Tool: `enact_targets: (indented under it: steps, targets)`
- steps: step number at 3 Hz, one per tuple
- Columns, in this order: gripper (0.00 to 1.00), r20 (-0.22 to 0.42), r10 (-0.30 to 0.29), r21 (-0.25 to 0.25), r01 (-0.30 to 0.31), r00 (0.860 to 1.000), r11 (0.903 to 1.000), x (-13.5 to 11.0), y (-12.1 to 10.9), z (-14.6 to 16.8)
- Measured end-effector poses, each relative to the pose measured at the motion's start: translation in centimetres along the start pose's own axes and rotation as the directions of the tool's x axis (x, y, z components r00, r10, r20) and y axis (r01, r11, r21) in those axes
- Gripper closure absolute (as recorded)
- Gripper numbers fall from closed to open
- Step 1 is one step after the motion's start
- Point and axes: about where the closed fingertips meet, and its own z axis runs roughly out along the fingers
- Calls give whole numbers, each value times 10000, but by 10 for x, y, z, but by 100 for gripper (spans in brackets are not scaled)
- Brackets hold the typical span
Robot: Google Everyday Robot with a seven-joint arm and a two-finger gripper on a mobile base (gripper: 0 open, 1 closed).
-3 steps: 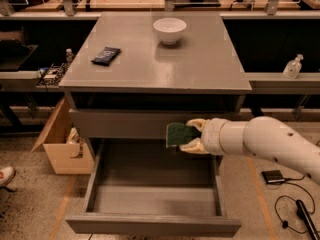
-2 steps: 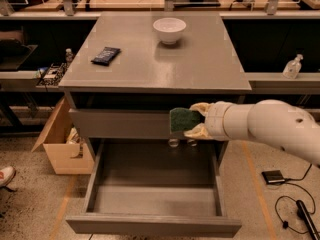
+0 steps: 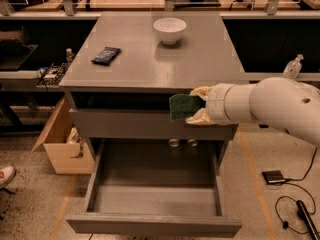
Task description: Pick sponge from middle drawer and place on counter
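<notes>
The sponge (image 3: pixel 181 107) is up in the air, green side facing us. It is in front of the grey cabinet, just under the near edge of the counter (image 3: pixel 150 59) and toward the right side. The gripper (image 3: pixel 192 106) holds it tight, with one pale finger on top of the sponge and one under it, so the jaws are closed as far as the sponge lets them. The gripper is at the end of a big white arm (image 3: pixel 280 106) that reaches in from the right. Below the sponge, the middle drawer (image 3: pixel 150 200) is pulled out toward us, and its grey floor has nothing on it. Between the counter and the open drawer there is a plain grey panel (image 3: pixel 125 125), and the sponge hangs in front of it. On the counter, a white bowl (image 3: pixel 170 30) sits at the far side and a flat dark packet (image 3: pixel 106 55) lies at the left. A brown cardboard box (image 3: pixel 57 146) stands on the floor to the left of the cabinet. On the floor at the right there are black cables (image 3: pixel 295 211). A long wooden workbench (image 3: pixel 125 3) runs along the far side, behind the cabinet.
</notes>
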Motion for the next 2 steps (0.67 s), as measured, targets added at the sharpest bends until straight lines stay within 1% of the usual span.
enact_targets:
  steps: [1,2]
  targets:
    - [100,5,-7,24,7,10000,10000,0,-1,0]
    - [100,-89,-707,345,709,9975,9969,-7,-41,-3]
